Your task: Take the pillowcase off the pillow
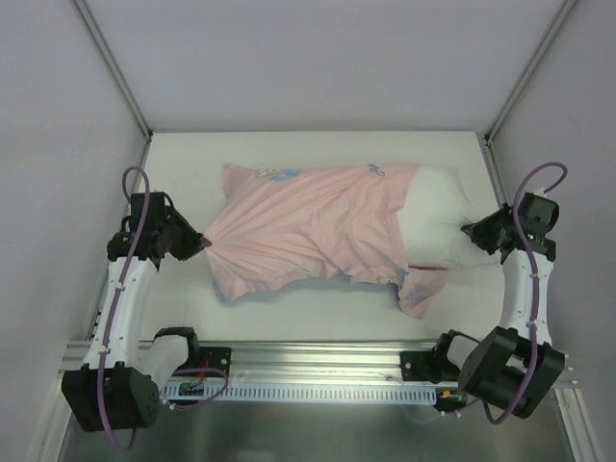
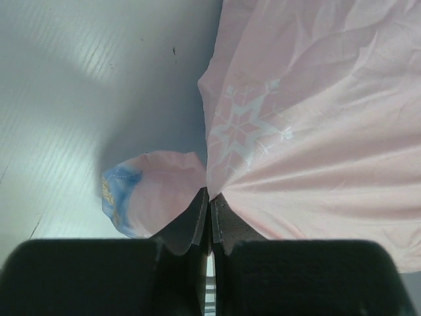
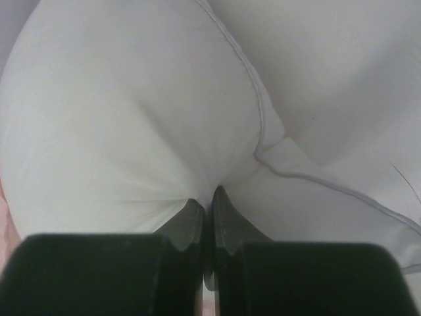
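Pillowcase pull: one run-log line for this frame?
left tool shut on pillowcase | right tool shut on pillow | pillow partly exposed

1 pillow (image 1: 438, 214), white, right side. 1 pillowcase (image 1: 308, 229), pink with blue prints, left to centre. 2 arms: left arm (image 1: 123, 294), right arm (image 1: 523, 289). 2 grippers: left gripper (image 1: 204, 243), right gripper (image 1: 466, 231). 1 table (image 1: 318, 320).

Left gripper (image 2: 210, 197): 2 black fingers (image 2: 227, 227) pressed together, pinching pink pillowcase (image 2: 316, 131) at a gathered edge. Fabric fans out up and right, creased, with a white snowflake print (image 2: 245, 131). Small flap (image 2: 158, 187) with a blue patch (image 2: 120, 181) lies left of the fingers on the white surface (image 2: 85, 85).
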Available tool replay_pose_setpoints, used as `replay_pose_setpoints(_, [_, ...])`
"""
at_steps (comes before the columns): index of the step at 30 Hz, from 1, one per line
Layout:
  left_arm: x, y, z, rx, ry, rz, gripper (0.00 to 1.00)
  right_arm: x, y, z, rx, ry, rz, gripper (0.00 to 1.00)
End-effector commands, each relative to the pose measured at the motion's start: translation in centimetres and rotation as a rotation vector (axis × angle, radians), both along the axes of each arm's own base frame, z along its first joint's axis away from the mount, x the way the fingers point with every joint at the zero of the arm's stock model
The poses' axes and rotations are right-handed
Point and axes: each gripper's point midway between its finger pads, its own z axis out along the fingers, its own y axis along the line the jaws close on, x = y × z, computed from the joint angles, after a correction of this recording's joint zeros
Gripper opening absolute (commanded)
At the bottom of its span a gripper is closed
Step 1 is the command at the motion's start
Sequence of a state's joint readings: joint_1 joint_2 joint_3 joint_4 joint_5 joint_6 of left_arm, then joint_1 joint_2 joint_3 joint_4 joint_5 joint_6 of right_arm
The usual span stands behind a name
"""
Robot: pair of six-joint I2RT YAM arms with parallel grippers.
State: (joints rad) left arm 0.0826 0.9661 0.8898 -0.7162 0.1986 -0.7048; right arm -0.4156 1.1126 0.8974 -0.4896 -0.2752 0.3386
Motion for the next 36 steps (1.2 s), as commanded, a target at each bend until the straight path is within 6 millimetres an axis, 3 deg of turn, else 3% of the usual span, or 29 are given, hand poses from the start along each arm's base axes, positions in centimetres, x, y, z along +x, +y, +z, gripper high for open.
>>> replay_pose_setpoints(1, [0.6, 3.3, 1.1, 0.124, -0.026, 0.109, 0.0, 1.2, -2.8, 2.6, -0.099, -0.118, -0.091, 0.01])
replay_pose_setpoints(2, [0.8, 3.7, 1.8, 0.136, -0.047, 0.113, 0.0, 1.1, -2.8, 2.8, -0.105, -0.119, -0.092, 0.0])
replay_pose_setpoints(4, [1.6, 4.9, 5.1, 0.158, -0.13, 0.148, 0.0, 1.1, -3.0, 3.3, -0.112, -0.123, -0.094, 0.01])
replay_pose_setpoints(5, [2.0, 5.5, 7.9, 0.164, -0.188, 0.171, 0.0, 1.1, -2.9, 3.7, -0.112, -0.132, -0.097, 0.01])
replay_pose_setpoints(7, [2.2, 7.3, 10.9, 0.17, -0.249, 0.23, 0.0, 1.0, -3.0, 5.4, -0.114, -0.171, -0.11, 0.01])
replay_pose_setpoints(8, [2.4, 7.6, 13.7, 0.176, -0.312, 0.238, 0.0, 0.9, -3.0, 6.0, -0.117, -0.183, -0.113, 0.01])
replay_pose_setpoints(11, [2.4, 8.9, 16.0, 0.193, -0.336, 0.275, 0.0, 0.4, -3.2, 8.7, -0.148, -0.233, -0.135, 0.01])
replay_pose_setpoints(13, [2.3, 9.5, 15.5, 0.195, -0.315, 0.295, 0.0, 0.0, -3.4, 9.6, -0.164, -0.245, -0.147, 0.01])
replay_pose_setpoints(16, [2.2, 10.8, 12.1, 0.163, -0.223, 0.349, 0.0, -0.6, -3.7, 9.8, -0.177, -0.249, -0.17, 0.01])
replay_pose_setpoints(19, [2.1, 12.0, 6.8, 0.098, -0.104, 0.387, 0.0, -1.0, -4.0, 8.4, -0.161, -0.222, -0.185, 0.01])
replay_pose_setpoints(20, [1.9, 13.1, 5.9, 0.072, -0.09, 0.424, 0.0, -1.2, -4.1, 7.4, -0.146, -0.201, -0.189, 0.01])
replay_pose_setpoints(24, [3.2, 12.7, 4.0, -0.041, -0.07, 0.384, 0.0, -1.3, -4.5, 6.2, -0.112, -0.178, -0.207, 0.01])
replay_pose_setpoints(28, [4.6, 12.4, 6.1, -0.055, -0.139, 0.331, 0.0, -1.0, -4.1, 7.3, -0.093, -0.229, -0.204, 0.01])
replay_pose_setpoints(32, [5.7, 11.9, 10.7, -0.011, -0.253, 0.279, 0.0, -0.6, -3.8, 9.6, -0.083, -0.282, -0.2, 0.01])
replay_pose_setpoints(36, [5.1, 11.1, 15.3, 0.018, -0.385, 0.266, 0.0, -1.3, -3.9, 12.0, -0.119, -0.325, -0.222, 0.01])
